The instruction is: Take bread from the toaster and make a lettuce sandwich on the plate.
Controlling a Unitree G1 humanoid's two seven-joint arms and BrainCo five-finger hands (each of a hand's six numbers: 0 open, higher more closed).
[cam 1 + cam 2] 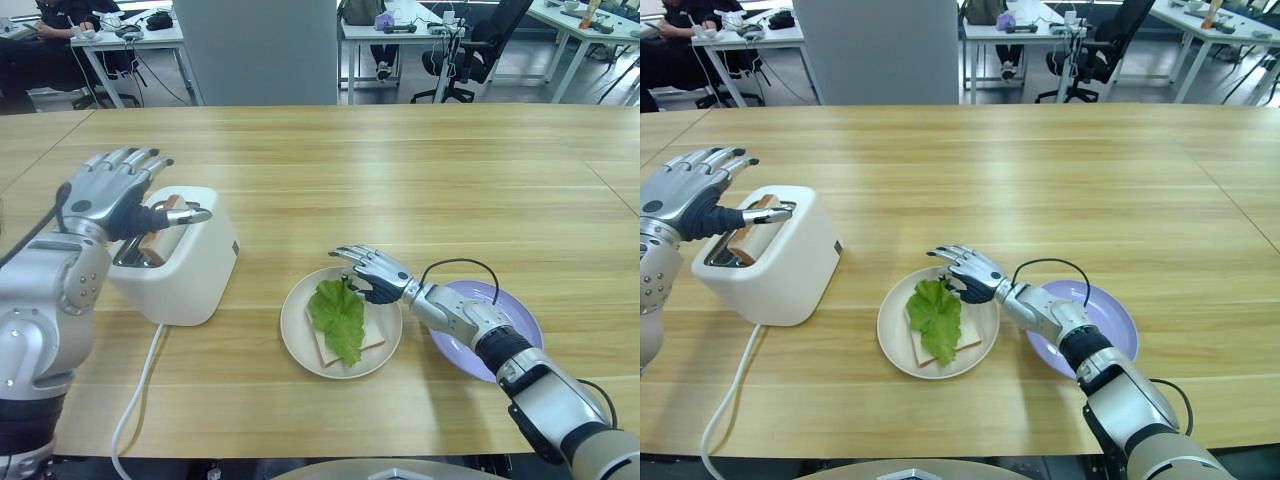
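Green lettuce (pixel 338 315) lies on a slice of bread (pixel 373 345) in the middle of the cream plate (pixel 298 345), so the lower half of the sandwich looks done. The right hand (pixel 375 272) hovers over the cream plate's right rim, just beside the leaf, its fingers loosely spread and holding nothing. To the left of the cream plate stands the white toaster (pixel 185 275), with a second slice (pixel 752 228) upright in its slot. The left hand (pixel 112 190) is farther left, above that slot, fingers fanned wide. One fingertip hovers above the slice's top, but no grasp shows. What appears left is to lift that slice out, carry it to the cream plate and lay it over the lettuce. A purple plate (pixel 522 320) sits just right of the cream plate, beneath the right forearm.
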